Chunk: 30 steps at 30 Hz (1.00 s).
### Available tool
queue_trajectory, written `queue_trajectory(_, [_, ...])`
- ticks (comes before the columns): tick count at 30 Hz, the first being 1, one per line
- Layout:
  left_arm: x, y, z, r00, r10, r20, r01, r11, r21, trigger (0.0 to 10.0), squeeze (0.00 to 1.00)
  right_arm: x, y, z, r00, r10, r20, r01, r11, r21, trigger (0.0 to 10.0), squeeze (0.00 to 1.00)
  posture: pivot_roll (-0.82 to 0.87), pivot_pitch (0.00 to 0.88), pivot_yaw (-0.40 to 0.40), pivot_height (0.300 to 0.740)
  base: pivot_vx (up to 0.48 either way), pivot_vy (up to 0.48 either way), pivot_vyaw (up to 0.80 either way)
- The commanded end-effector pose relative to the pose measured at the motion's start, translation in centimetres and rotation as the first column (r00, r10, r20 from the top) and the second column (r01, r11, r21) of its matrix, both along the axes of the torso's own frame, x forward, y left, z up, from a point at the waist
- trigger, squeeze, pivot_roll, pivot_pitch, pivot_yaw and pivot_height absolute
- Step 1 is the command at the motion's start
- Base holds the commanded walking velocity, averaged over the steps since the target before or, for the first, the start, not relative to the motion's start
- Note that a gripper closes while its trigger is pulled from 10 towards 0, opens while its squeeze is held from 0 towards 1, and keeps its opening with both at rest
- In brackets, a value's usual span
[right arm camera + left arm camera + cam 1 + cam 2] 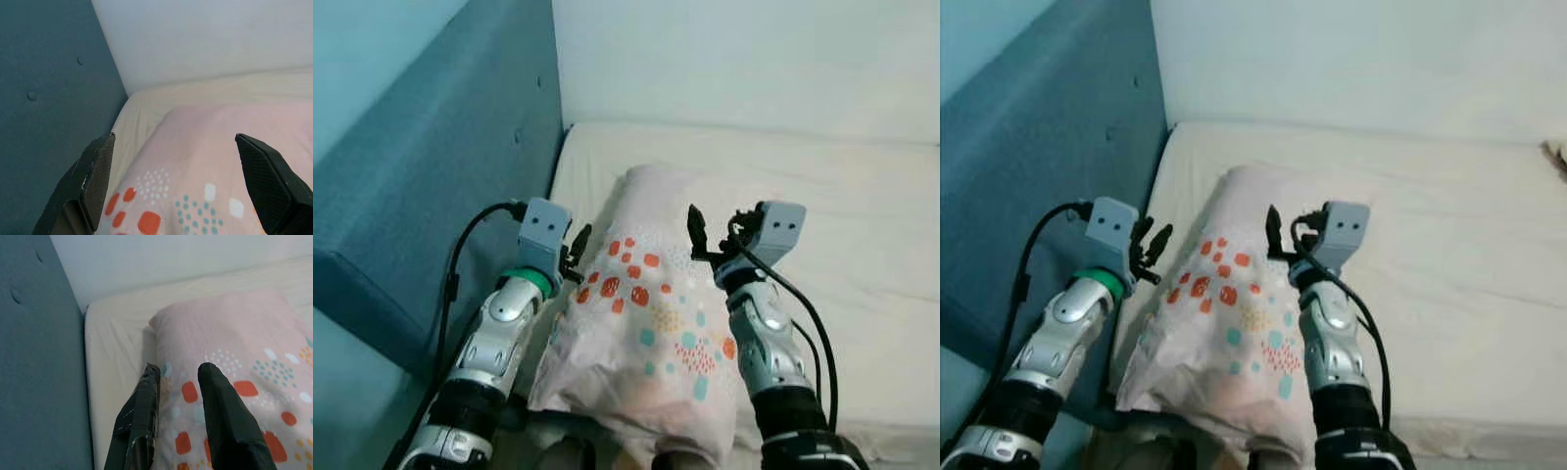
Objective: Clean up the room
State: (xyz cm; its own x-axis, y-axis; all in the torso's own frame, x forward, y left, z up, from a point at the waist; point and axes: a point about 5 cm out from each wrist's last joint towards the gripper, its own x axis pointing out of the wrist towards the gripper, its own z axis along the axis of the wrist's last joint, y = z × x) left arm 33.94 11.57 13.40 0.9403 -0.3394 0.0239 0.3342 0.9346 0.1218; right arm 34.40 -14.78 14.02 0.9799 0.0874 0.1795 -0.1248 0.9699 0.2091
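Lying on the mattress [862,215], pink pillow [651,313] (orange, teal spots)

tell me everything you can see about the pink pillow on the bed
The pale pink fabric pillow is soft and puffy, printed with red-orange, teal and yellow spots and squares across its middle. It lies lengthwise on the cream mattress, its far end toward the white wall, close beside the blue padded headboard. The left gripper sits at its left edge, fingers slightly apart; the right gripper hangs wide open above it. Contact cannot be confirmed.
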Motion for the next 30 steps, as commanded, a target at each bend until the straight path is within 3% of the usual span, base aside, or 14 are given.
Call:
queue_trajectory(1, [-0.2, -0.1, -0.8, 1.000, -0.005, -0.026, 0.006, 1.000, 0.018, 10.0, 0.00, -0.2, 0.0, -0.6, 1.000, -0.007, -0.027, 0.008, 1.000, 0.015, 10.0, 0.00, 0.03, 0.091, 0.076, 0.625, 0.000, 0.000, 0.00])
queue_trajectory(8, [0.0, -0.3, -0.8, 1.000, -0.014, -0.026, 0.014, 1.000, 0.026, 10.0, 0.00, -0.1, -0.3, -0.7, 0.999, -0.030, -0.034, 0.031, 0.999, 0.021, 10.0, 0.00, 0.03, 0.080, 0.079, 0.596, 0.000, 0.000, 0.00])
queue_trajectory(19, [0.6, -0.1, -0.6, 0.999, 0.012, -0.039, -0.011, 0.999, 0.036, 10.0, 0.00, -0.5, -1.1, -1.8, 0.990, -0.101, -0.101, 0.106, 0.993, 0.048, 10.0, 0.00, 0.02, 0.088, 0.089, 0.596, 0.000, 0.000, 0.00])
queue_trajectory(25, [0.8, 0.8, -1.2, 0.996, 0.049, -0.080, -0.046, 0.998, 0.033, 10.0, 0.00, -0.9, -1.5, -2.9, 0.979, -0.135, -0.150, 0.140, 0.990, 0.025, 10.0, 0.00, 0.02, 0.093, 0.093, 0.596, 0.000, 0.000, 0.00])
queue_trajectory(27, [1.4, 2.0, -1.5, 0.985, 0.118, -0.128, -0.118, 0.993, 0.012, 10.0, 0.00, -1.2, -2.5, -3.9, 0.965, -0.177, -0.193, 0.188, 0.981, 0.041, 10.0, 0.00, 0.02, 0.098, 0.098, 0.596, 0.000, 0.000, 0.00])
queue_trajectory(30, [2.2, 3.1, -1.7, 0.966, 0.171, -0.196, -0.178, 0.984, -0.021, 10.0, 0.00, -1.2, -3.0, -4.7, 0.960, -0.149, -0.237, 0.171, 0.983, 0.074, 10.0, 0.00, 0.02, 0.106, 0.104, 0.596, 0.000, 0.000, 0.00])
